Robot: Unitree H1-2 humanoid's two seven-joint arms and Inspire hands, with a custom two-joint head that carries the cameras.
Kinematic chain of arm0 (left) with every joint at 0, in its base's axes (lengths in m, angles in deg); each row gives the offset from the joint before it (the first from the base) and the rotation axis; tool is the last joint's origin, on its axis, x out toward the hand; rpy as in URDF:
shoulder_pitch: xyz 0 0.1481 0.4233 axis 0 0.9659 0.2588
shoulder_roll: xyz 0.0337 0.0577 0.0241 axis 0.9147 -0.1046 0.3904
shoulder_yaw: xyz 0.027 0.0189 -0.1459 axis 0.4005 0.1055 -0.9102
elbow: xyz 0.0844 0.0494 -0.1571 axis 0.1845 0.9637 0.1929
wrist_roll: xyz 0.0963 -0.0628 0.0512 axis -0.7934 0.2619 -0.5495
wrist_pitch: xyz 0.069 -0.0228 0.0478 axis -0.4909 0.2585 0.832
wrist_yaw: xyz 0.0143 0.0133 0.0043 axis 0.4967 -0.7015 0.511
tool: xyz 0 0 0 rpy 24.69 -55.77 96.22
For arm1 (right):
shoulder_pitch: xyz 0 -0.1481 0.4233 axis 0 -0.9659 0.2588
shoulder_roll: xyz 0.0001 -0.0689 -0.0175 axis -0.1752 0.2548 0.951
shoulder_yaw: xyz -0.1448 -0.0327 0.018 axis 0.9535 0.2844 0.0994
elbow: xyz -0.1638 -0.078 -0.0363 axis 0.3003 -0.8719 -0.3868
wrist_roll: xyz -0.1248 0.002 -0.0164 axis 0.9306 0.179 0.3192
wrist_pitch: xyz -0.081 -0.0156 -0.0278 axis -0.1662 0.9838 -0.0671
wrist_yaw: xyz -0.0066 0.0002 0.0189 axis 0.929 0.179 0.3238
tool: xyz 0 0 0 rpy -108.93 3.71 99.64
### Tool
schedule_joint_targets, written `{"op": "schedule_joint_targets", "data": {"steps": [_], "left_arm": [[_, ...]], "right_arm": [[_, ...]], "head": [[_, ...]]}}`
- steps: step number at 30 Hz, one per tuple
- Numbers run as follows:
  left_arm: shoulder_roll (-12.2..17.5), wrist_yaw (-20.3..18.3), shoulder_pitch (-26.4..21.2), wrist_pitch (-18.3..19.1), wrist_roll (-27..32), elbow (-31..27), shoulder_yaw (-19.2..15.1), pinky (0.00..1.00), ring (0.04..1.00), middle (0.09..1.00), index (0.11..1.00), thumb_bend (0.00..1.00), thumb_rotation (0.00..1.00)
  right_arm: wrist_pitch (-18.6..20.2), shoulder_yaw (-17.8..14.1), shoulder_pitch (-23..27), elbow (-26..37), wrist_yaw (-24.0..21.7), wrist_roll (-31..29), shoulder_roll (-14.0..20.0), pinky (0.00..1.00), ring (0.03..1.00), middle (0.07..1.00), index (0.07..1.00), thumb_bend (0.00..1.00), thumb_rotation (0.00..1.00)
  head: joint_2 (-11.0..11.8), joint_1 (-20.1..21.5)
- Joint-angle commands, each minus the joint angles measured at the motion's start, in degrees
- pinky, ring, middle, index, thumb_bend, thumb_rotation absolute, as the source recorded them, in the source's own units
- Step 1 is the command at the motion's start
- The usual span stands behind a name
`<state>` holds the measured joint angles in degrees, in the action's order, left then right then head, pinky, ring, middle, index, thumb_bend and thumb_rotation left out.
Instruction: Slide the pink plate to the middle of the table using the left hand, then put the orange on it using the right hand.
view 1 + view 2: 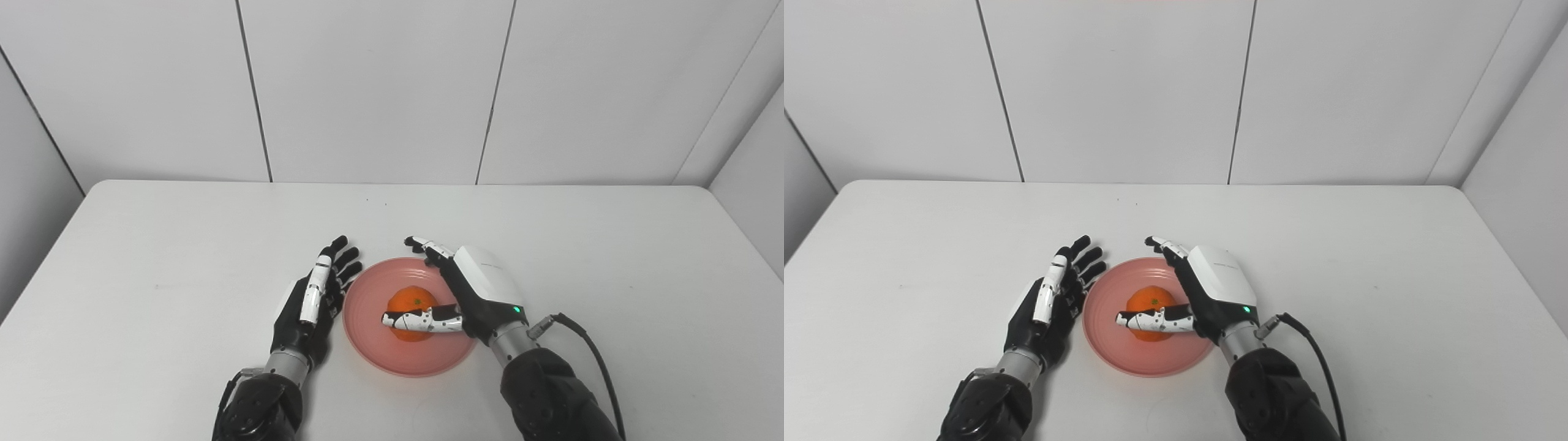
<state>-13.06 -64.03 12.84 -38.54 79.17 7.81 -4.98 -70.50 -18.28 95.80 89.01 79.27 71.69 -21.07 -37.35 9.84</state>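
Observation:
The pink plate (373, 343) lies on the white table near its front middle, and the orange (411, 302) rests on the plate's centre. My right hand (474, 288) hovers at the plate's right side, open, fingers stretched past the orange's far side and its thumb crossing in front of the fruit without gripping it. My left hand (315, 294) lies just left of the plate, open with fingers spread, close to the rim.
The white table (184, 245) reaches back to a grey panelled wall. A black cable (588, 343) loops from my right wrist over the table.

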Motion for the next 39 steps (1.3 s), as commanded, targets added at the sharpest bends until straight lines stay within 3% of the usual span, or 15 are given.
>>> {"op": "schedule_joint_targets", "data": {"steps": [1,4,8,10,11,12,16,19,23,29,34,36,39], "left_arm": [[0.1,-0.3,-0.1,-1.3,0.3,-0.4,0.0,0.91,0.916,0.925,0.923,0.4,1.0],[0.2,-0.7,0.0,-1.4,0.4,-0.4,0.0,0.91,0.92,0.931,0.928,0.4,1.0],[0.0,-0.7,-0.1,-1.4,0.6,-0.3,-0.3,0.92,0.926,0.935,0.93,0.39,1.0],[-0.2,-0.4,-0.1,-1.6,0.4,-0.2,-0.3,0.92,0.923,0.932,0.924,0.39,1.0],[-0.3,-0.3,-0.1,-1.7,0.4,-0.2,-0.3,0.92,0.92,0.93,0.919,0.39,1.0],[-0.4,-0.2,0.0,-1.7,0.4,-0.2,-0.4,0.92,0.92,0.93,0.918,0.39,1.0],[-0.3,-0.1,0.0,-1.6,0.1,-0.4,-0.1,0.92,0.92,0.93,0.915,0.4,1.0],[-0.1,-0.2,0.0,-2.3,-0.3,-0.2,0.1,0.93,0.922,0.932,0.919,0.4,1.0],[-0.1,-0.1,0.2,-2.7,-0.5,-0.3,0.1,0.93,0.922,0.933,0.918,0.39,1.0],[0.1,-0.4,0.3,-3.5,-0.7,-0.5,0.2,0.94,0.928,0.939,0.927,0.39,1.0],[0.3,-0.5,0.4,-4.6,-1.1,-0.5,0.3,0.94,0.928,0.938,0.926,0.39,1.0],[0.4,-0.5,0.5,-5.2,-1.4,-0.5,0.4,0.94,0.935,0.945,0.93,0.39,1.0],[0.8,-0.6,0.7,-6.6,-2.0,-0.3,0.8,0.95,0.941,0.954,0.936,0.39,1.0]], "right_arm": [[-3.4,-1.0,0.7,2.8,1.6,-0.7,0.1,0.72,0.797,0.848,0.873,1.0,0.66],[-4.4,-1.5,0.3,3.6,2.6,-1.4,0.0,0.72,0.802,0.853,0.881,1.0,0.7],[-12.0,-3.5,-1.7,2.6,11.0,-3.5,-1.4,0.71,0.799,0.85,0.873,1.0,0.72],[-14.3,-4.6,-2.8,1.9,14.0,-4.4,-2.5,0.73,0.82,0.864,0.881,0.95,0.79],[-14.9,-5.1,-3.3,1.7,15.2,-4.8,-3.0,0.76,0.847,0.887,0.901,0.9,0.88],[-15.2,-5.7,-3.8,1.6,15.9,-5.4,-3.5,0.77,0.849,0.889,0.903,0.89,0.89],[-14.3,-8.4,-5.9,2.0,16.8,-9.1,-5.9,0.81,0.897,0.929,0.938,0.82,0.99],[-13.1,-10.6,-7.3,2.5,16.6,-12.5,-7.6,0.85,0.921,0.95,0.963,0.78,1.0],[-12.9,-14.7,-9.0,2.1,16.3,-21.6,-10.9,0.82,0.939,0.964,0.971,0.79,1.0],[-11.7,-16.8,-9.8,1.5,15.9,-26.0,-13.0,0.84,0.934,0.963,0.971,0.68,1.0],[-9.0,-18.0,-9.7,1.3,15.7,-29.0,-14.4,0.87,0.924,0.953,0.954,0.51,1.0],[-8.3,-18.5,-9.7,1.4,15.8,-30.4,-15.0,0.93,0.932,0.947,0.942,0.38,1.0],[-7.4,-18.8,-9.9,1.6,15.6,-32.1,-15.6,0.96,0.943,0.954,0.951,0.31,1.0]], "head": [[0.0,-0.1],[0.0,0.0],[0.3,0.0],[0.4,0.1],[0.4,0.1],[0.5,0.0],[0.6,-0.1],[0.6,0.0],[0.7,-0.1],[0.6,-0.2],[0.7,-0.2],[0.8,-0.2],[0.9,-0.2]]}}
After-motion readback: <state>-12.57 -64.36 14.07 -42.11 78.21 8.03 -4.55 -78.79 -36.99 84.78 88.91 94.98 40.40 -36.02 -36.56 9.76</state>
